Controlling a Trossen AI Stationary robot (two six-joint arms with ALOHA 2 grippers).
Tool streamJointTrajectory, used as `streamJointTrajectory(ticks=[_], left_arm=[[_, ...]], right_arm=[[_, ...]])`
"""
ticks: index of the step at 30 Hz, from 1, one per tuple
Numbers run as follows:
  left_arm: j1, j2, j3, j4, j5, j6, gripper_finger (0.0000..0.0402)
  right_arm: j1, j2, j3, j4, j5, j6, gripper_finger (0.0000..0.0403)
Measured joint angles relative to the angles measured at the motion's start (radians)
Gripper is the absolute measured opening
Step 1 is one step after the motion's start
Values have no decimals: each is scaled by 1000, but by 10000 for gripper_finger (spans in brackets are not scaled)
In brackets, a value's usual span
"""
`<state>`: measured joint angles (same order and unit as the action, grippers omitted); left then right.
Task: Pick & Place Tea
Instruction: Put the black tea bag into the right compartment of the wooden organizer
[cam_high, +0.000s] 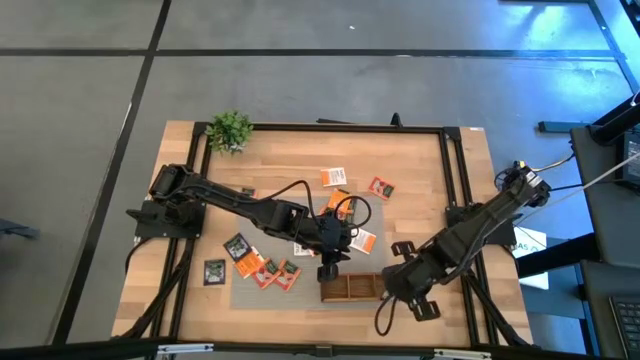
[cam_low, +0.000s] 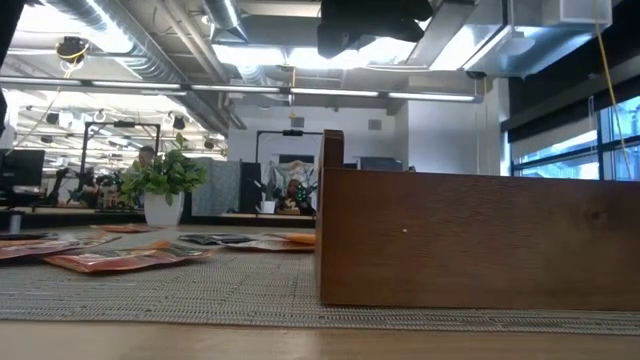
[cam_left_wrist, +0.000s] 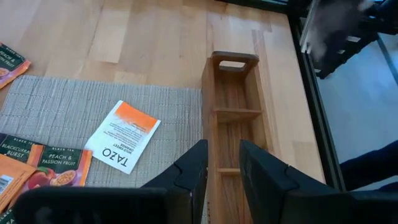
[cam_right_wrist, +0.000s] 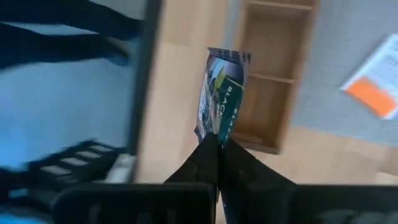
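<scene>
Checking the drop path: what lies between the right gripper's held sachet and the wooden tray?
Nothing; in the right wrist view the dark sachet, pinched by the right gripper, hangs over the wooden tray.

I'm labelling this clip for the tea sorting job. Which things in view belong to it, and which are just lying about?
Belongs to the job:
- tea sachets spread on the mat
- dark sachet pinched in the right hand
- wooden tray, compartments look empty
- left hand, open above the tray, holding nothing

Just lying about:
- grey mat
- potted plant at the table's corner
</scene>
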<state>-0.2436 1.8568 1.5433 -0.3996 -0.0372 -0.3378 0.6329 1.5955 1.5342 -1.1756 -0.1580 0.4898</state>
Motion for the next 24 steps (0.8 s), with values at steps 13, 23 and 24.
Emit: streamJointTrajectory(ticks=[13,23,24], left_arm=[[0,0,0,4,0,1,88],[0,0,0,7,0,1,88],[0,0,0,8,0,1,88]], right_arm=[[-18,0,40,-14,17,-3,5],[-22,0,-66,3,123,0,5],[-22,0,-92,18,137,-2,5]])
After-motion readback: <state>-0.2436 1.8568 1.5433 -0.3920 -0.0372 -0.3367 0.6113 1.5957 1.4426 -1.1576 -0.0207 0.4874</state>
